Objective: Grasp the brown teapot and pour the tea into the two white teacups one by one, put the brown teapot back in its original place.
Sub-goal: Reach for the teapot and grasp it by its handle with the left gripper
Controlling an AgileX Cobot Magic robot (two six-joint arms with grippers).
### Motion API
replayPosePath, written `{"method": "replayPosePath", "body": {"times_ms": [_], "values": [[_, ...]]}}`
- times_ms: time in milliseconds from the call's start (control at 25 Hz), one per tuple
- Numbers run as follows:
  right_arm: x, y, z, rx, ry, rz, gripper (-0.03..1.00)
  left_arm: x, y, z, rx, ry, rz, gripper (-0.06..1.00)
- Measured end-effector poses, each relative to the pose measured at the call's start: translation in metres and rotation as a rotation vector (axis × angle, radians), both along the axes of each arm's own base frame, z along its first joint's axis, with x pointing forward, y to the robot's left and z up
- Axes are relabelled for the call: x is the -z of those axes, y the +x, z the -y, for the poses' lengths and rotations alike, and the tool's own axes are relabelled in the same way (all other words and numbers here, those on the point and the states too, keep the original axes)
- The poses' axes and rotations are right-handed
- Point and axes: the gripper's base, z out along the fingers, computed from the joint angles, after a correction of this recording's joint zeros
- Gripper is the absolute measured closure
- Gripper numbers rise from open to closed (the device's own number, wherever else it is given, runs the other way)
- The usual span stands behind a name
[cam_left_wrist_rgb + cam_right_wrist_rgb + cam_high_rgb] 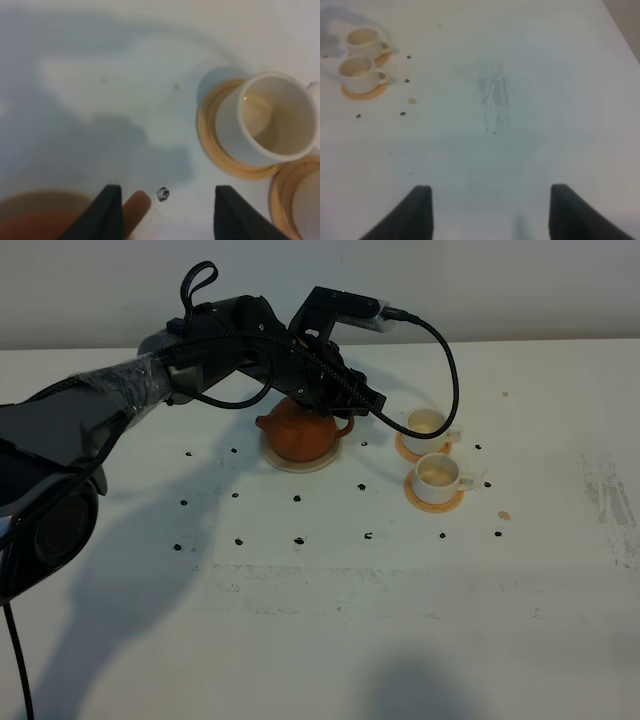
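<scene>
Centrally, the brown teapot (298, 432) is seen seated upright on the beige saucer (300, 467), its loop handle (345, 427) turned towards the two white teacups (428, 422). The cups are stood on orange-tan coasters (433, 502), one just behind the other, near the pot's handle side, and a tan fill appears to be held in each. From that, the pouring is judged done and the pot set in its place. The step in hand is therefore taken to be release and retreat, though a fresh approach cannot be ruled out.

For that step to be done well, the left end effector (167, 202) should be drawn straight up and away from the handle, so that the pot is not nudged off the saucer or dragged towards the cups. In the left wrist view its fingers are shown parted and nothing is gripped. A blurred reddish-brown piece, taken to be the handle, is seen just inside one finger; whether it is touched cannot be told.

The left arm is stretched across the bench (330, 620) from the left, with the wrist bent down over the pot's handle side. The right end effector (491, 192) is held spread and empty above the bench, well apart from the cups.
</scene>
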Motion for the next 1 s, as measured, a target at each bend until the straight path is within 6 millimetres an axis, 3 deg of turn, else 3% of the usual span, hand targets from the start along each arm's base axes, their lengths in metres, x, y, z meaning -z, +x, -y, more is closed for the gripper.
{"method": "replayPosePath", "body": {"times_ms": [1000], "values": [[0.0,0.0,0.0,0.0,0.0,0.0,0.48,0.0062,0.0041,-0.0008,-0.001,0.019,0.04,0.54]]}}
